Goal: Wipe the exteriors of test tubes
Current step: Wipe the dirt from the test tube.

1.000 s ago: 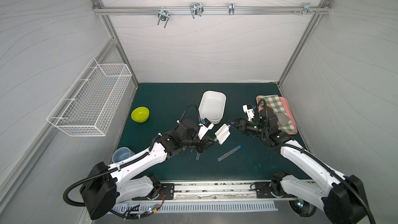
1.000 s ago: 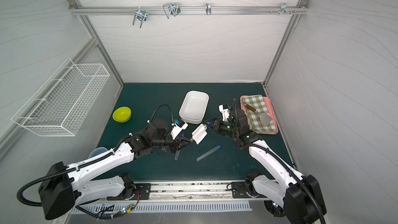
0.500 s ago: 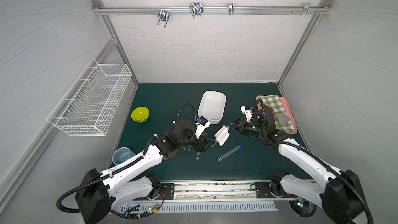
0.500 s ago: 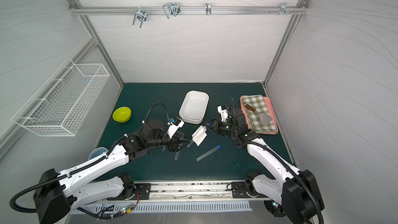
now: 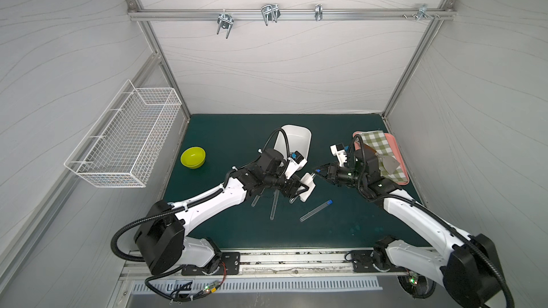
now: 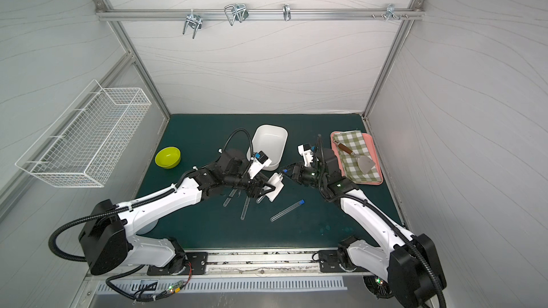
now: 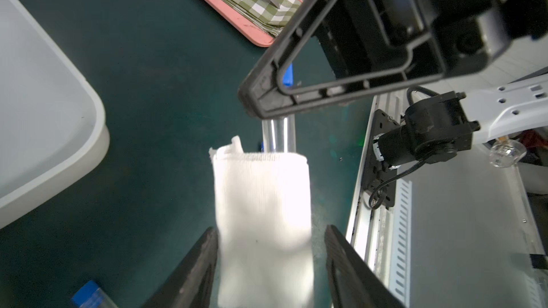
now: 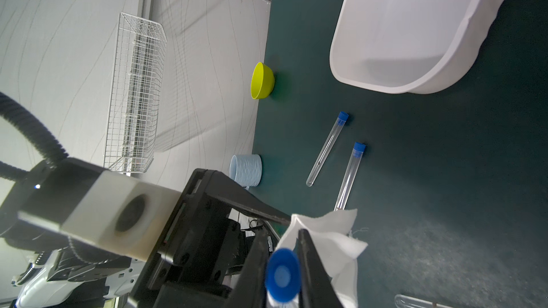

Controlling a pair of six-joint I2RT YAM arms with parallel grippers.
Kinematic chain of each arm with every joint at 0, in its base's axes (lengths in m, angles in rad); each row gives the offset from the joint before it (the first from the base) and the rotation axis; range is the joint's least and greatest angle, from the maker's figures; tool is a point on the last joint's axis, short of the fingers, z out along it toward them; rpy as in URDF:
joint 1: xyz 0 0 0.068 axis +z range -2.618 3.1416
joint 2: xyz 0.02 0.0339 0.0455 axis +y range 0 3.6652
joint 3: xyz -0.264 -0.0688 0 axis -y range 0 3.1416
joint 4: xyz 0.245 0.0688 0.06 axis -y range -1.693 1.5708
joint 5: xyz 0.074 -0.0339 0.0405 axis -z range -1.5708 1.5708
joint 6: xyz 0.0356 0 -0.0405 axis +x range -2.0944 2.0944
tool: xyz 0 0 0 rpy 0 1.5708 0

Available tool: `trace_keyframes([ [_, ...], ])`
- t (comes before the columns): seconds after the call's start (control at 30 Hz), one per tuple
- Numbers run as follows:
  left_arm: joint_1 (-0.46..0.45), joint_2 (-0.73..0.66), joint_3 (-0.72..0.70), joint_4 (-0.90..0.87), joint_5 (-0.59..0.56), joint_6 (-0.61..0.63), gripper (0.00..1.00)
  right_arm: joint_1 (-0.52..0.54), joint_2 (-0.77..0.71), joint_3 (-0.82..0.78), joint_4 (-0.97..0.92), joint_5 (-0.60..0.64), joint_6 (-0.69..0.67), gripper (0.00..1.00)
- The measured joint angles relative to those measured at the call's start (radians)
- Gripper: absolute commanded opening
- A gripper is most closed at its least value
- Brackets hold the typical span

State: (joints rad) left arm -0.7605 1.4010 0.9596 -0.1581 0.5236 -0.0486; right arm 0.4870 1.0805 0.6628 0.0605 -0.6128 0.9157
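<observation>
left tool (image 7: 270,228): released, wider than before, cloth (image 7: 261,197) between; right tool (image 8: 281,232): clenched on test tube (image 8: 281,274)

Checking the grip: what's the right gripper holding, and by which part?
The right gripper pinches a test tube just below its blue cap; a white cloth covers its far end.

No text, label, brand or number is readable on anything here.

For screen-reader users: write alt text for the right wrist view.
The right gripper clamps a blue-capped test tube, with a white cloth just ahead. Farther off, two more test tubes lie on the green mat near a white tub.
</observation>
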Motion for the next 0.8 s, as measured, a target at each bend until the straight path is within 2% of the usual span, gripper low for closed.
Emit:
trace_keyframes([
  [0.2,0.0,0.081,0.066,0.002,0.069,0.009,0.22,0.0,0.0,0.0,0.001,-0.021,-0.001,0.02],
  [0.27,0.0,0.083,0.067,-0.002,0.076,0.005,0.18,0.0,0.0,0.0,0.001,-0.024,-0.005,0.02],
  [0.5,0.005,0.074,0.051,0.019,0.081,-0.016,0.16,-0.019,-0.003,0.004,-0.001,-0.036,-0.011,0.0],
  [0.8,0.0,-0.024,-0.044,0.092,0.071,-0.058,0.16,-0.032,0.009,0.019,-0.009,-0.147,-0.025,0.0],
])
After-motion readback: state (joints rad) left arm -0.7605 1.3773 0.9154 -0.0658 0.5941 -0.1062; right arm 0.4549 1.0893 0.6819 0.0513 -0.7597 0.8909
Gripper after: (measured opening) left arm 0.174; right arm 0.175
